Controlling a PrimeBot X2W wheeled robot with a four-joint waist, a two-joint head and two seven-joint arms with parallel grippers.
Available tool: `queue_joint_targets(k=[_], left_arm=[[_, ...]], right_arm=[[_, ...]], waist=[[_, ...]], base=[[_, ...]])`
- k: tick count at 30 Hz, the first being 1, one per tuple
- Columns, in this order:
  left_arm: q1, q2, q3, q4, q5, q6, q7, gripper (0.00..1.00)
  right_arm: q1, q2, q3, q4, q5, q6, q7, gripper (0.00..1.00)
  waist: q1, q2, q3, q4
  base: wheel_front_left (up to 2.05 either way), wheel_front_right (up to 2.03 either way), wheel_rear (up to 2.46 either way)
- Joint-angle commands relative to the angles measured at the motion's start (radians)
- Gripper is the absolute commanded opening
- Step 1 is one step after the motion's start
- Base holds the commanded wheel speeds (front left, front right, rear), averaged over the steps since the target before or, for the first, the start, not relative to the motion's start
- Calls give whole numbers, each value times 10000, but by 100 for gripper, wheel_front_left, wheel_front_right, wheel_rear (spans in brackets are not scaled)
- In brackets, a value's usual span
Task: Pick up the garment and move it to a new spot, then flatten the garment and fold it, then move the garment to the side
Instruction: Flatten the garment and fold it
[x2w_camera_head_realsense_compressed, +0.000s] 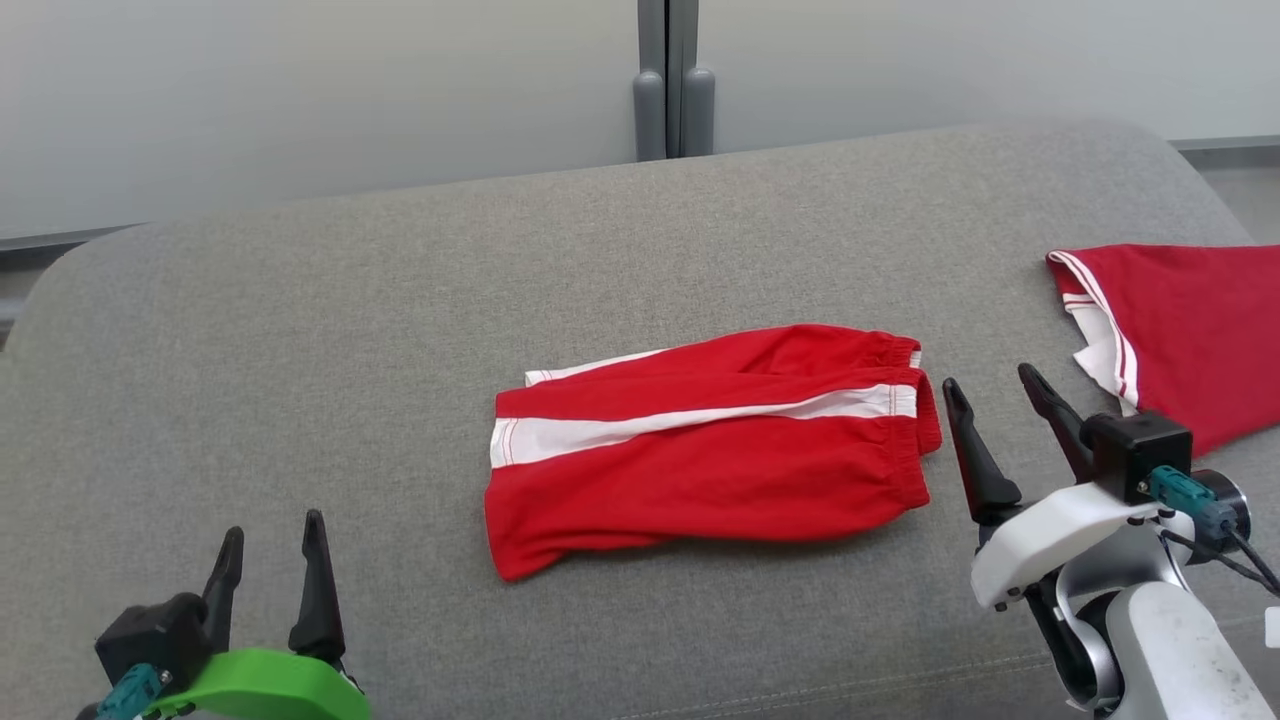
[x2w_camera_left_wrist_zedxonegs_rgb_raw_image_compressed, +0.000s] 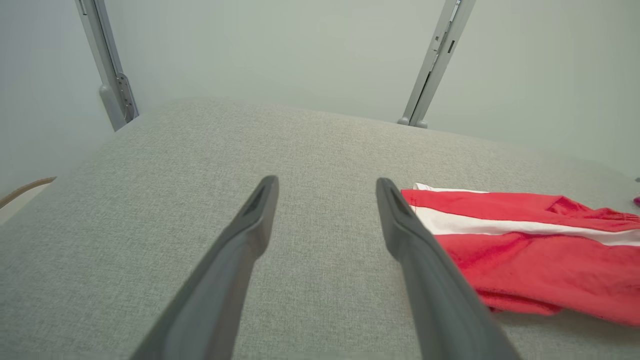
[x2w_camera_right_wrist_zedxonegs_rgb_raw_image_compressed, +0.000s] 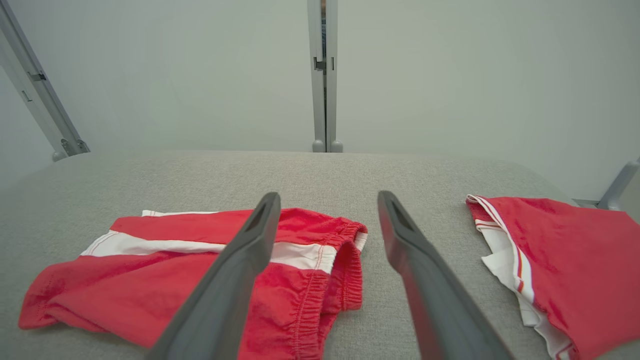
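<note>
Likely the shorts (x2w_camera_head_realsense_compressed: 700, 450) are limp and light, so we should pinch the waistband (x2w_camera_head_realsense_compressed: 912, 430); our left claw (x2w_camera_head_realsense_compressed: 273, 527) and right claw (x2w_camera_head_realsense_compressed: 990, 378) stand spread.

Head view looks steeply down on the grey fabric cushion (x2w_camera_head_realsense_compressed: 300, 300). Both wrist views sit low, facing the pale wall (x2w_camera_left_wrist_zedxonegs_rgb_raw_image_compressed: 300, 50), sharing the red white-striped shorts (x2w_camera_left_wrist_zedxonegs_rgb_raw_image_compressed: 525, 260).

2 red garments (x2w_camera_head_realsense_compressed: 700, 450) (x2w_camera_head_realsense_compressed: 1190, 330), 2 grippers (x2w_camera_head_realsense_compressed: 273, 527) (x2w_camera_head_realsense_compressed: 989, 378) and 1 grey cushion (x2w_camera_head_realsense_compressed: 400, 300)
</note>
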Motion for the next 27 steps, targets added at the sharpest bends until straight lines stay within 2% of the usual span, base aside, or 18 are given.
queue_joint_targets(k=[1, 7, 15, 27], left_arm=[[252, -27, 64, -59, 78, -58, -35, 100], [649, -93, 166, -184, 185, -129, -35, 100], [766, -35, 99, -193, 268, -118, -4, 100], [-59, 55, -408, 47, 526, -315, 654, 100]], right_arm=[[199, 80, -12, 71, -144, -1, -36, 100], [341, 416, 43, 262, -246, -1, 21, 100], [384, 464, 170, 374, -225, -1, 160, 100], [-88, 41, 296, 911, 250, -1, 897, 100]], waist=[[0, 0, -145, 113], [0, 0, -293, 245], [0, 0, -368, 260], [0, 0, -73, 199]], base=[[0, 0, 0], [0, 0, 0], [0, 0, 0], [0, 0, 0]])
